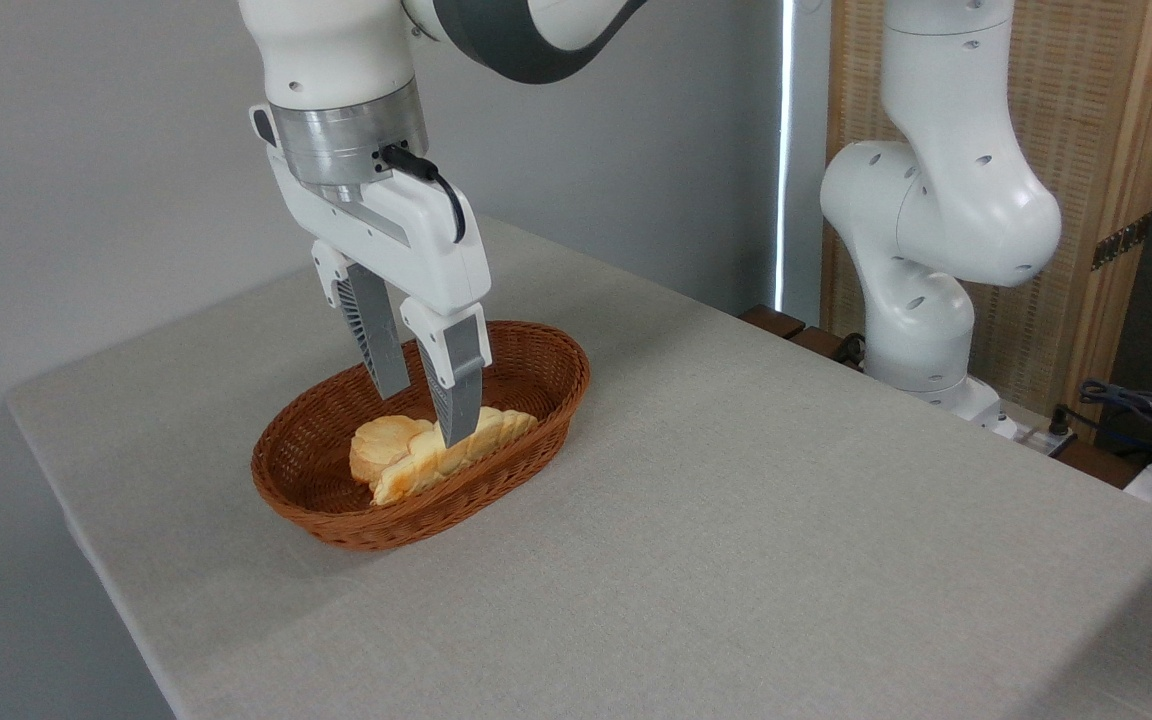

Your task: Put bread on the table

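Note:
The bread [416,472], a long golden-yellow loaf with ridged segments, lies in a brown wicker basket [526,365] on the light grey table [756,500]. My gripper [424,415] hangs straight down above the basket with its fingers apart and nothing between them. The nearer fingertip [458,432] overlaps the loaf's middle; I cannot tell if it touches. The farther fingertip [391,385] sits behind the loaf, above the basket floor.
A small round bun [378,448] rests against the loaf's left end inside the basket. The arm's white base [921,330] stands at the table's far right edge, with cables [1136,405] beyond it. A grey wall runs behind.

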Tool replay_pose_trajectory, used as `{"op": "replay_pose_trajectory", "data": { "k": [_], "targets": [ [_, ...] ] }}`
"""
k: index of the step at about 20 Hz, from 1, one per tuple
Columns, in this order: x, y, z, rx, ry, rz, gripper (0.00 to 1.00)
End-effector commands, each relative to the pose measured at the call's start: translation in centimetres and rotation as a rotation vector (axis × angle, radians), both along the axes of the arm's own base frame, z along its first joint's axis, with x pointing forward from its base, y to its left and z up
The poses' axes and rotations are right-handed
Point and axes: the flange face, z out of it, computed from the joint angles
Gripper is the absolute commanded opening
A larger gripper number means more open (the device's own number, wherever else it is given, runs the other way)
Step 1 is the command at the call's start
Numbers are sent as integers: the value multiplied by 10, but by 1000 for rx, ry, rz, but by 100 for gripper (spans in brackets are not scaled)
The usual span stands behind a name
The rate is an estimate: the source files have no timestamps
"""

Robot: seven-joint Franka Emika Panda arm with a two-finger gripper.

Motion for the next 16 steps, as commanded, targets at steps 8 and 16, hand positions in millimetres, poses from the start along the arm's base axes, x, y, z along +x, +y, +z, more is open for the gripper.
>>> {"op": "replay_pose_trajectory", "data": {
  "k": [8, 16],
  "targets": [
    [-5, 1, 3, 18, 28, 3, 100],
    [-4, -4, 1, 21, 24, -6, 100]
  ]
}}
